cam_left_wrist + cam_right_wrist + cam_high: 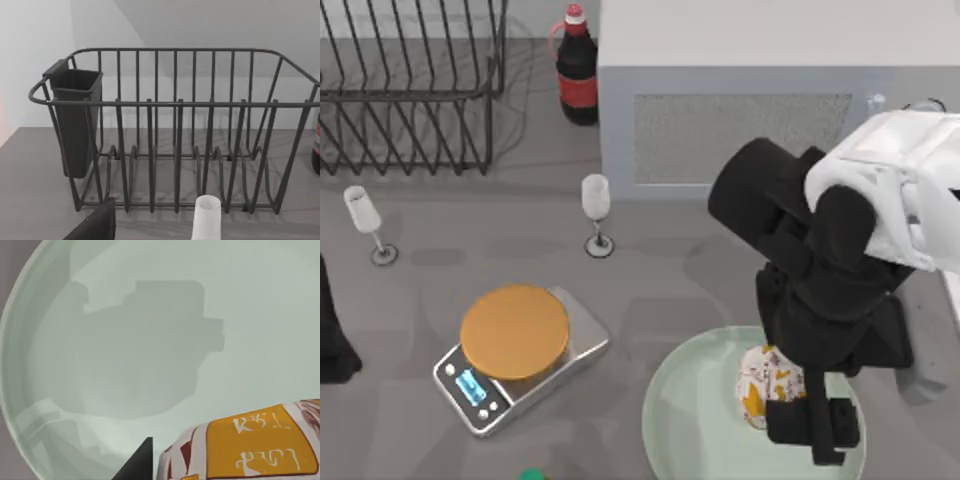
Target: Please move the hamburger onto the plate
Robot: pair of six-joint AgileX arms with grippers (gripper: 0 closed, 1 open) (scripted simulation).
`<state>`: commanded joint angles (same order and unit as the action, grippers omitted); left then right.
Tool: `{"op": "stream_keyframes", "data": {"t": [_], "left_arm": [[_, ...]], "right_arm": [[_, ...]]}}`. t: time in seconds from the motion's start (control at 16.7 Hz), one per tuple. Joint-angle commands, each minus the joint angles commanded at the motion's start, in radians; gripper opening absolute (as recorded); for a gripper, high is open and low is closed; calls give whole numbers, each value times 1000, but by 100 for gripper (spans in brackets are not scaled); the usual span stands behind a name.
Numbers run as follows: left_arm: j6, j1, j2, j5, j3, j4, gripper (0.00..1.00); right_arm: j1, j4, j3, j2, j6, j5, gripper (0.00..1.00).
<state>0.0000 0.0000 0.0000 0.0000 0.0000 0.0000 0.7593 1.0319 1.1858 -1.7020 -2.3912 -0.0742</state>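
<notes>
Right end effector (782,395) reaches down, gripping hamburger (765,382) above plate (685,420).

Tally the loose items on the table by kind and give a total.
Wine glasses: 2
Cola bottle: 1
Dish rack: 1
Kitchen scale: 1
Plate: 1
Hamburger: 1
Total: 7

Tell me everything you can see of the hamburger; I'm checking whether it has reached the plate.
The hamburger is a small lumpy bundle in a cream-white wrapper with orange-yellow panels and, in the right wrist view, white script and dark red marks. It sits over the right part of the pale mint-green plate, well inside the rim, directly under the right gripper, whose dark body covers its right side. Whether it rests on the plate or is held just above it cannot be told.
</notes>
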Motion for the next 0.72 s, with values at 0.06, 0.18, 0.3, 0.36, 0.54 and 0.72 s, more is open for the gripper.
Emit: {"op": "stream_keyframes", "data": {"t": [0.06,0.18,0.3,0.36,0.54,0.72], "left_arm": [[0,0,0,0,0,0,100],[0,0,0,0,0,0,100],[0,0,0,0,0,0,100],[0,0,0,0,0,0,100],[0,0,0,0,0,0,100],[0,0,0,0,0,0,100]], "right_arm": [[0,0,0,0,-1,0,0],[0,0,0,0,-1,0,0],[4,1,-3,-2,-1,1,0],[5,-3,-6,-5,-1,1,0],[8,-73,-41,-29,-8,2,0],[15,-163,-91,-66,-17,1,0]]}}
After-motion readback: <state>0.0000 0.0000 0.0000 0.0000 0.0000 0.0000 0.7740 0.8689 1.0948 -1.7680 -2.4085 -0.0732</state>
